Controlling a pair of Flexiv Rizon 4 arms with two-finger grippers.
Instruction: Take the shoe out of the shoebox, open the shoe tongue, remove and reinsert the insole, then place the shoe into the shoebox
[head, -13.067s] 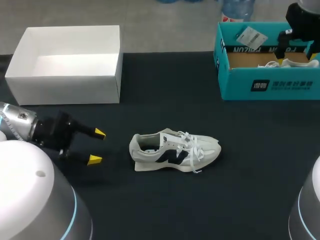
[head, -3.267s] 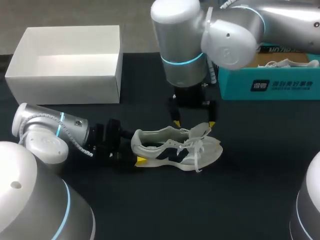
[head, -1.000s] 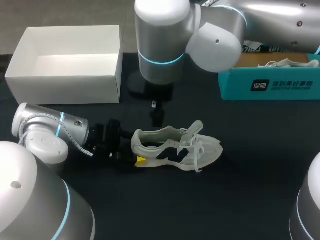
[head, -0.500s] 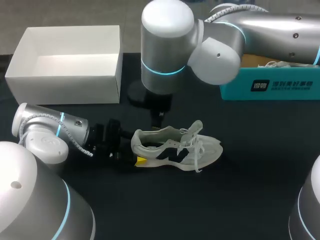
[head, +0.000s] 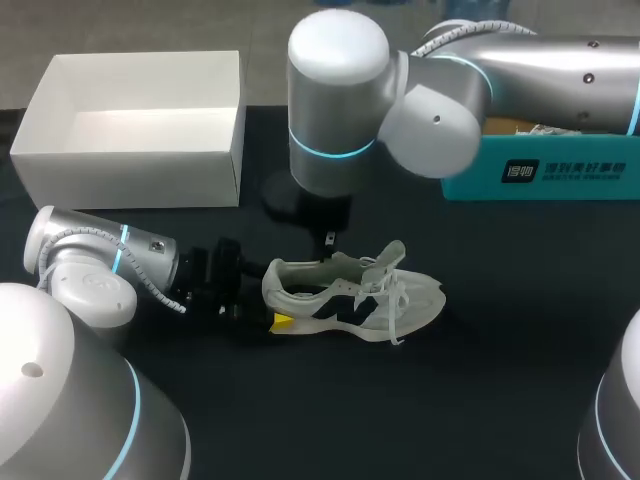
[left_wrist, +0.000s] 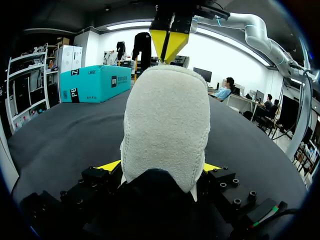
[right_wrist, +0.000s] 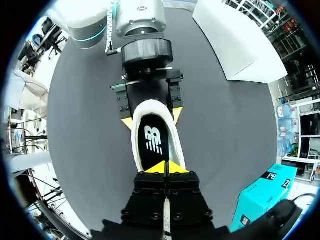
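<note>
The shoe (head: 350, 295) is soft matt cloth, its heel (left_wrist: 165, 125) fuzzy like suede, its insole (right_wrist: 154, 145) smooth. The table (head: 500, 380) wears a matt cover. At ten o'clock the white box (head: 130, 178) is smooth card. The right arm (head: 335, 100) has a glossy shell.

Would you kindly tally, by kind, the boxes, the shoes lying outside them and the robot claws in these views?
Boxes: 2 (white box, teal shoebox)
Shoes outside the boxes: 1 (white sneaker)
Claws: 2 (left claw, right claw)
Total: 5
</note>
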